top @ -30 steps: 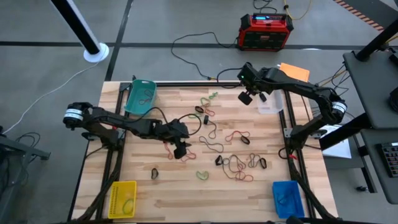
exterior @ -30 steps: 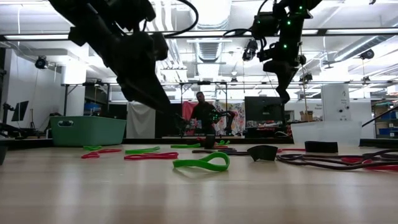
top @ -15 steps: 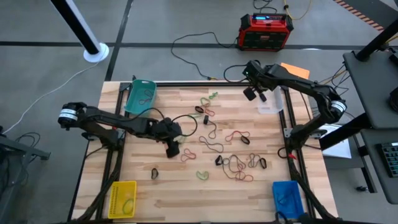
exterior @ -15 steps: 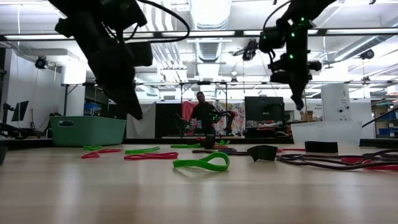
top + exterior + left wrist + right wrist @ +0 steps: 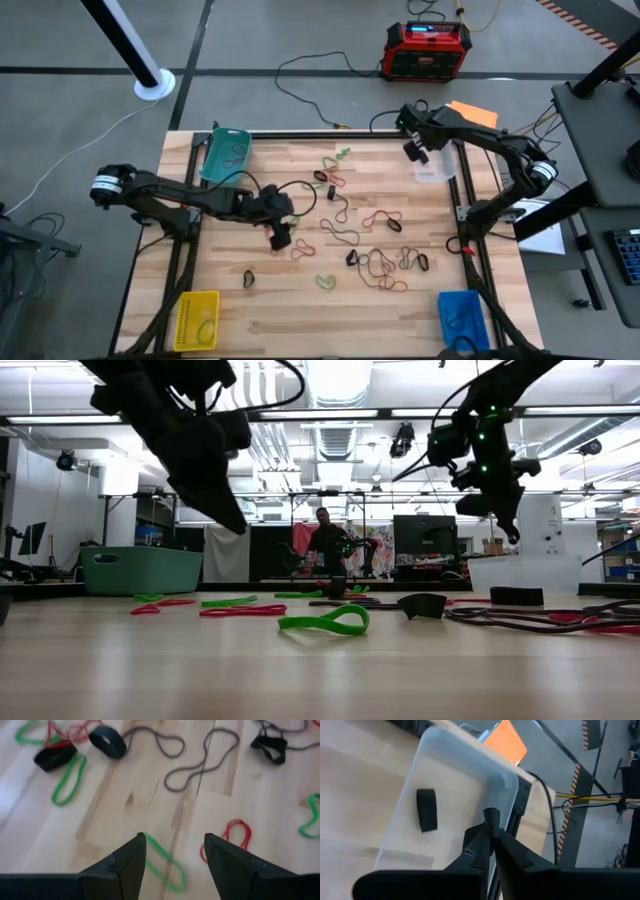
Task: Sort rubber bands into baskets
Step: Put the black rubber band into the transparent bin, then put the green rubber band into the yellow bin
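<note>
Several rubber bands in red, green, black and brown lie loose on the wooden table [image 5: 280, 300], most of them around [image 5: 380, 260]. The teal basket [image 5: 226, 153], the clear basket [image 5: 433, 168], the yellow basket [image 5: 197, 318] and the blue basket [image 5: 461, 316] stand at its four corners. My left gripper [image 5: 175, 850] hangs open a little above the table's middle [image 5: 281, 238], with a green band [image 5: 167, 867] on the wood just past its fingertips. My right gripper [image 5: 491, 817] is shut on a black band. It points down over the clear basket [image 5: 450, 795], in which another black band [image 5: 426, 810] lies. My left gripper's fingers stand apart above the green band [image 5: 150, 842]. Neither finger touches the band. My right gripper touches the black band it holds.
A red band [image 5: 235, 835] and brown loops [image 5: 200, 765] lie just beyond my left gripper. A red-and-black box [image 5: 427, 48] with cables stands on the floor behind the table. An orange sheet [image 5: 475, 115] lies by the clear basket. A person [image 5: 325, 545] stands far back in the room.
My right gripper has swung toward the table's right edge and sunk, rolling as it went, and now hangs over the clear basket, still shut. My left gripper has drawn back a little toward the table's left edge and risen slightly, staying open.
</note>
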You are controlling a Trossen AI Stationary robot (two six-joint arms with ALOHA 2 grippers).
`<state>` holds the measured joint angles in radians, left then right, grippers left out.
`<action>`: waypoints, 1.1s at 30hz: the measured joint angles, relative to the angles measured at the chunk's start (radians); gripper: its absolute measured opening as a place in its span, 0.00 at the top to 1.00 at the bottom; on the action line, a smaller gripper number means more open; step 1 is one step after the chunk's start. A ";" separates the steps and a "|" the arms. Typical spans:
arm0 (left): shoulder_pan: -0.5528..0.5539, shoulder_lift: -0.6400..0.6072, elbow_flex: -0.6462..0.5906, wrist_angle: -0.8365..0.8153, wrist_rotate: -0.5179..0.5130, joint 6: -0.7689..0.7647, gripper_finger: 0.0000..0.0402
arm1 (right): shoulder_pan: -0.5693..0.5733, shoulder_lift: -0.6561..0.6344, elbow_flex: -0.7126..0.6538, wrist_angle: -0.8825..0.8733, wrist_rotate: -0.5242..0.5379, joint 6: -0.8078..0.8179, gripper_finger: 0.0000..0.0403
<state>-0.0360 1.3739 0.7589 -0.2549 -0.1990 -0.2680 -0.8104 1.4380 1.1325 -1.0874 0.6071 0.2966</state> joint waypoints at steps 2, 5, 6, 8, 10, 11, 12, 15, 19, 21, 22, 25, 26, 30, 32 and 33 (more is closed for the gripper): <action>0.000 0.000 0.000 0.006 -0.019 0.003 0.54 | 0.000 0.000 -0.016 0.000 -0.004 0.000 0.92; 0.000 0.000 0.000 0.012 -0.030 0.005 0.54 | 0.000 0.000 -0.040 0.002 -0.005 0.002 0.85; 0.000 0.000 0.000 0.012 -0.031 0.010 0.54 | 0.000 0.000 -0.047 0.002 -0.005 0.007 0.83; 0.000 0.000 0.000 0.018 -0.031 0.016 0.54 | 0.000 0.000 -0.056 0.005 -0.005 0.017 0.78; 0.000 0.000 0.000 0.024 -0.031 0.019 0.54 | 0.000 0.000 -0.059 0.005 -0.005 0.019 0.74; 0.000 0.000 0.000 0.027 -0.031 0.024 0.54 | 0.000 0.000 -0.059 0.007 -0.005 0.023 0.72; 0.000 0.000 0.000 0.028 -0.031 0.025 0.54 | 0.001 -0.001 -0.059 0.007 -0.005 0.026 0.70; 0.000 0.000 0.000 0.029 -0.031 0.028 0.54 | 0.001 -0.002 -0.059 0.008 -0.006 0.034 0.66; 0.000 0.000 0.000 0.029 -0.031 0.028 0.54 | 0.001 -0.002 -0.059 0.019 -0.013 0.037 0.61; 0.000 0.000 0.000 0.029 -0.031 0.027 0.54 | 0.006 -0.003 -0.059 0.020 -0.031 0.046 0.59; 0.000 0.000 0.000 0.029 -0.031 0.027 0.54 | 0.013 -0.003 -0.059 0.024 -0.048 0.048 0.58; 0.000 0.000 0.000 0.021 -0.030 0.024 0.54 | 0.050 -0.008 -0.059 0.047 -0.110 0.047 0.56; 0.000 0.000 0.000 0.011 -0.029 0.021 0.54 | 0.069 -0.010 -0.059 0.064 -0.128 0.047 0.56; 0.000 0.001 0.000 -0.030 -0.027 -0.013 0.54 | 0.166 -0.033 -0.059 0.140 -0.163 0.029 0.56; -0.001 0.001 0.000 -0.057 -0.027 -0.025 0.54 | 0.222 -0.044 -0.059 0.182 -0.165 0.018 0.57; -0.001 0.001 0.000 -0.070 -0.027 -0.031 0.54 | 0.250 -0.049 -0.059 0.202 -0.165 0.011 0.57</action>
<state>-0.0368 1.3746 0.7589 -0.3245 -0.2260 -0.2995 -0.5600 1.3892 1.0737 -0.8855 0.4417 0.3077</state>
